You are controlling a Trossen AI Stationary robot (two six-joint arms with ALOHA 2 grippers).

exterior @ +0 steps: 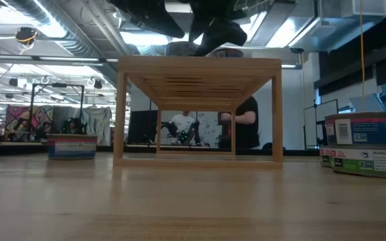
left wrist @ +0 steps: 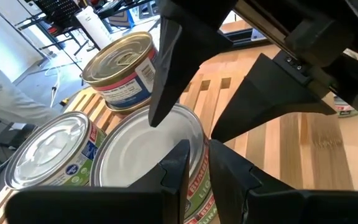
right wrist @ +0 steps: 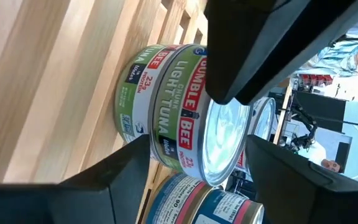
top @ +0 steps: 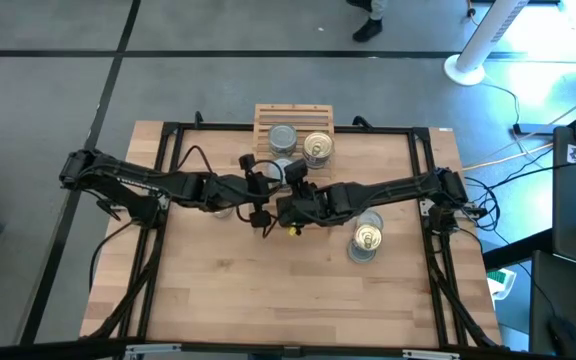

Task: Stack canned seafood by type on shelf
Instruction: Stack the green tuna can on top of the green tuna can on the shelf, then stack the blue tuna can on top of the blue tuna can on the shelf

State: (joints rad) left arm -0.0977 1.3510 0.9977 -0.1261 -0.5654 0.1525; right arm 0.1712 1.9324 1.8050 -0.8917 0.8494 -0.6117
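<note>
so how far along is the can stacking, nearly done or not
Partly done. On the shelf sit a silver-top can and a gold-top can. The right gripper straddles a green-labelled tuna can there; the left gripper is beside it. Cans near the right arm remain on the table.

A green-labelled silver-topped tin (right wrist: 173,106) beside a gold-topped, red-banded tin (left wrist: 122,70) on the light-wood shelf (top: 268,113).

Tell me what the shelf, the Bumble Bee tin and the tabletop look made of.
Shelf: pale unfinished-looking wood, parallel slats with visible grain.
Bumble Bee tin: metal, judging by its shiny silver top, wrapped in a green printed label, probably paper.
Tabletop: butcher-block wood strips, smooth matte finish.
</note>
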